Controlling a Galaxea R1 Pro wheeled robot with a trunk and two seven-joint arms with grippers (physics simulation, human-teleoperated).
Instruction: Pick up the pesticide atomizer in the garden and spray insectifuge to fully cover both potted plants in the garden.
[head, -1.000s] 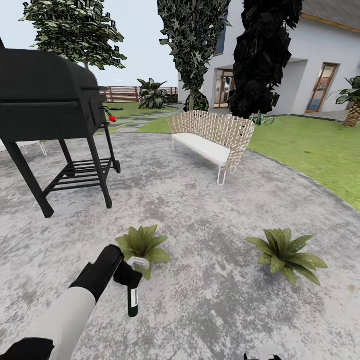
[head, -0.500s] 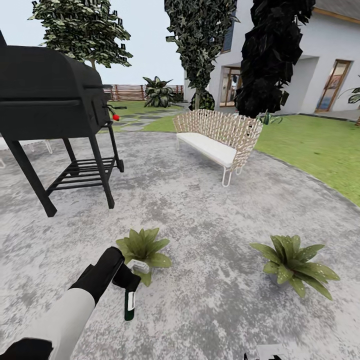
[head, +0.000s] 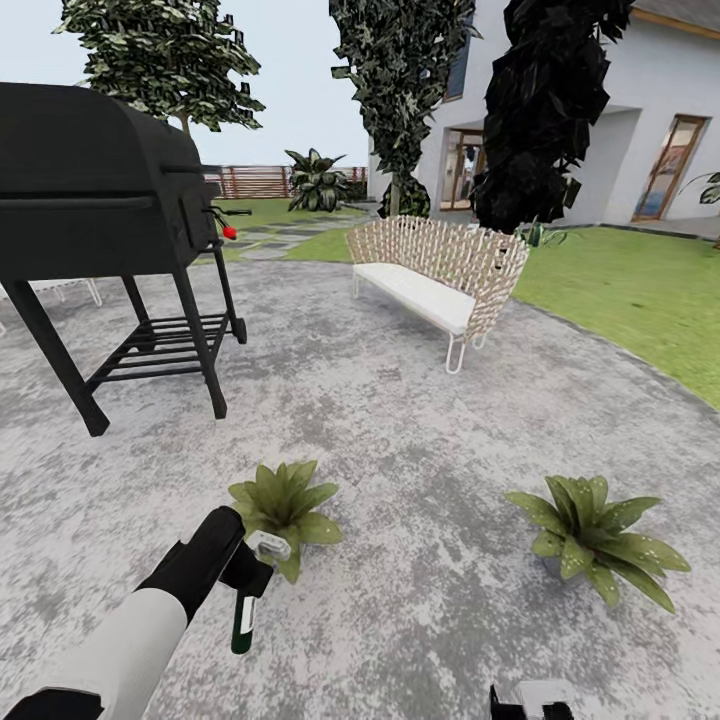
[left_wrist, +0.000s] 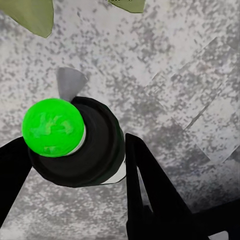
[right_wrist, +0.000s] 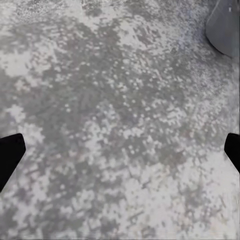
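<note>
My left gripper (head: 243, 574) is shut on the pesticide atomizer (head: 242, 622), a dark bottle hanging tilted below the fingers. The gripper's white part sits right at the leaves of the left potted plant (head: 283, 503). In the left wrist view the bottle (left_wrist: 95, 145) appears end-on with a bright green top, clamped between the black fingers (left_wrist: 150, 190). The right potted plant (head: 595, 535) stands apart on the patio. My right gripper (right_wrist: 120, 152) hangs open over bare stone, and part of it peeks in at the head view's lower edge (head: 530, 700).
A black grill (head: 100, 210) on legs stands at the left. A wicker bench (head: 435, 275) with a white cushion sits behind the plants. Lawn (head: 630, 300) borders the round stone patio (head: 420, 450) on the right, with trees, a fence and a white house beyond.
The left gripper has dropped a little and drawn back toward me, with the bottle swinging down-left. The head view has shifted slightly, so the whole scene sits a bit further right.
</note>
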